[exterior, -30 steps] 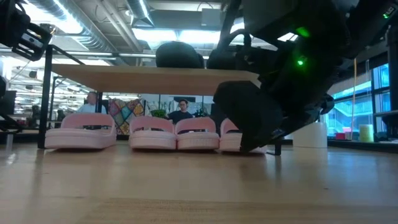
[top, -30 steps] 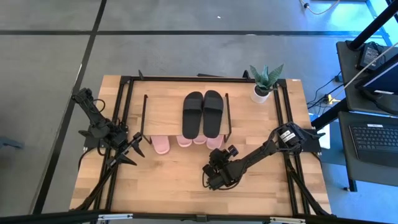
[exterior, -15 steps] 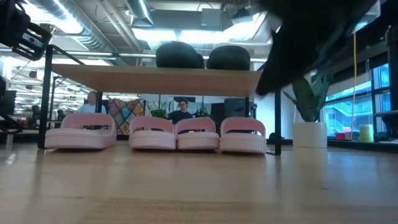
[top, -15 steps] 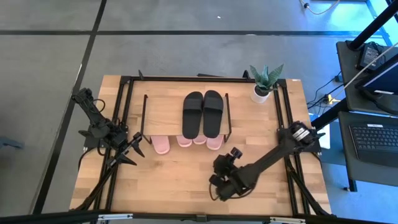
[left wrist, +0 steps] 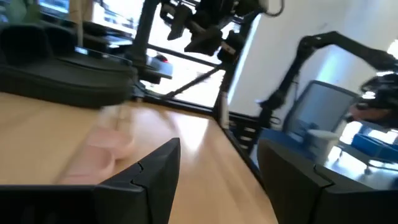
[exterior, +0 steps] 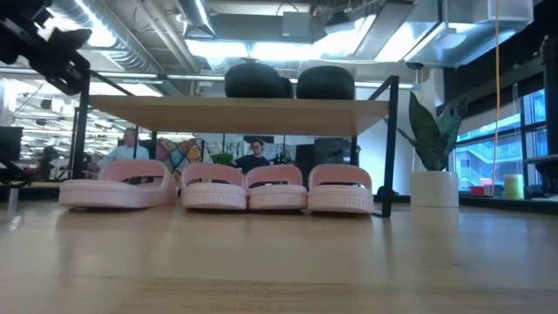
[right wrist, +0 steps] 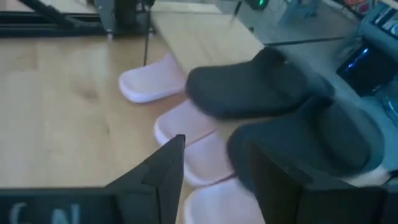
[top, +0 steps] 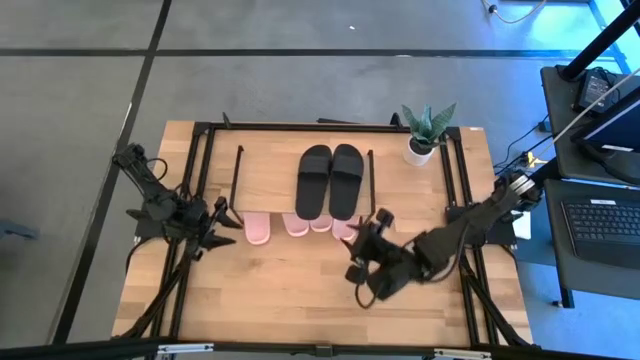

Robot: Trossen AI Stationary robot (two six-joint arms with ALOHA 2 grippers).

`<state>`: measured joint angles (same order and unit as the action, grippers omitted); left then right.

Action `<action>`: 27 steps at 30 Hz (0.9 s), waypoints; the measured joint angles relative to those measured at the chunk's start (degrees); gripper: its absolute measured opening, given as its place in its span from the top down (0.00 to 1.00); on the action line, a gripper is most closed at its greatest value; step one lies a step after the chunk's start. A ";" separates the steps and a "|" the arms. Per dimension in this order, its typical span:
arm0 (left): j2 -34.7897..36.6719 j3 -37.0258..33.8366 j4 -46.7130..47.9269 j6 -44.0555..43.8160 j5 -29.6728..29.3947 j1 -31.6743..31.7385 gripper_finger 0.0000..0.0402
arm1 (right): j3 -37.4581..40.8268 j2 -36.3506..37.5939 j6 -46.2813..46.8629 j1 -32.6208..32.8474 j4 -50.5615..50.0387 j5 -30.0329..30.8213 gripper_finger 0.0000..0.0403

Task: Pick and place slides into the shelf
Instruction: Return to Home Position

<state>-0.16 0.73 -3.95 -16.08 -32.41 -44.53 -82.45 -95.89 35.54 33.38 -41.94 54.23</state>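
Note:
The shelf stands mid-table on thin black wire legs. Two black slides lie side by side on its wood board. Several pink slides rest on the table under it, their near ends sticking out. My left gripper is open, close beside the shelf's left leg. My right gripper is open and raised, near the shelf's right near corner, above the pink slides. My left gripper is close against the shelf's left wire leg, coming level from the table's left. I cannot tell whether a finger touches the leg.
A potted plant stands at the far right, next to the shelf. The black table frame runs along both sides. Bare wood spreads in front of the shelf. People show in the room behind.
My right gripper rose off the table, swung toward the right and far edge and left the low view. My left gripper moved right toward the shelf. The shelf, with the black slides on it, slid a little to the right.

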 joint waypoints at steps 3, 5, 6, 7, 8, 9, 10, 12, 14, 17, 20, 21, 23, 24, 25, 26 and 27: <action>0.00 0.02 0.04 0.16 0.11 2.10 0.49 | 0.96 1.97 -5.98 -3.07 2.58 -1.73 0.58; 0.00 0.02 0.09 0.30 1.25 3.28 0.49 | 2.14 3.30 -8.97 -5.15 5.15 -4.31 0.58; 0.00 0.04 0.18 0.87 2.03 3.78 0.49 | 3.14 4.03 -10.54 -6.19 7.50 -5.72 0.58; 0.00 0.04 0.28 1.75 2.79 4.18 0.49 | 4.53 4.81 -12.46 -7.15 10.38 -7.26 0.58; 0.00 0.04 0.31 2.68 3.38 4.50 0.49 | 5.99 5.56 -14.60 -8.15 13.10 -8.66 0.58; 0.00 0.06 0.31 3.17 3.60 4.75 0.49 | 7.63 6.51 -16.36 -8.94 16.06 -9.66 0.58; 0.00 0.07 0.26 3.30 3.65 5.00 0.49 | 9.47 7.68 -17.58 -9.68 18.95 -10.14 0.58; 0.00 0.07 0.22 3.28 3.66 5.38 0.49 | 13.53 10.73 -19.21 -11.07 24.65 -10.27 0.58; 0.00 0.07 0.32 3.26 3.84 5.59 0.49 | 17.96 14.34 -20.42 -12.07 29.66 -10.29 0.58; 0.00 0.07 0.66 3.26 3.92 5.57 0.49 | 24.08 19.62 -23.74 -13.52 37.12 -10.47 0.58; 0.00 0.09 0.66 3.24 3.92 5.59 0.49 | 29.18 25.00 -25.62 -15.47 42.45 -10.54 0.58; 0.00 0.09 0.64 3.24 3.92 5.59 0.49 | 30.84 26.67 -25.58 -16.17 42.95 -10.58 0.58; 0.00 0.09 0.73 3.24 3.90 5.59 0.49 | 34.09 29.52 -25.35 -17.63 43.01 -10.66 0.58; 0.00 0.09 0.80 3.22 3.92 5.59 0.49 | 35.77 30.80 -24.99 -18.18 42.94 -10.64 0.58; 0.00 0.09 0.81 3.22 3.92 5.59 0.49 | 37.46 32.25 -24.10 -18.82 42.91 -10.68 0.58; 0.00 0.09 0.81 3.22 3.92 5.59 0.49 | 39.26 33.81 -23.51 -19.45 43.15 -10.81 0.58; 0.00 0.09 0.82 3.20 3.92 5.59 0.49 | 40.95 35.20 -22.37 -19.96 43.40 -10.83 0.58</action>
<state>-0.16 0.82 -3.12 -12.88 -28.49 -38.94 -41.50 -60.69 13.17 13.42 1.46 43.40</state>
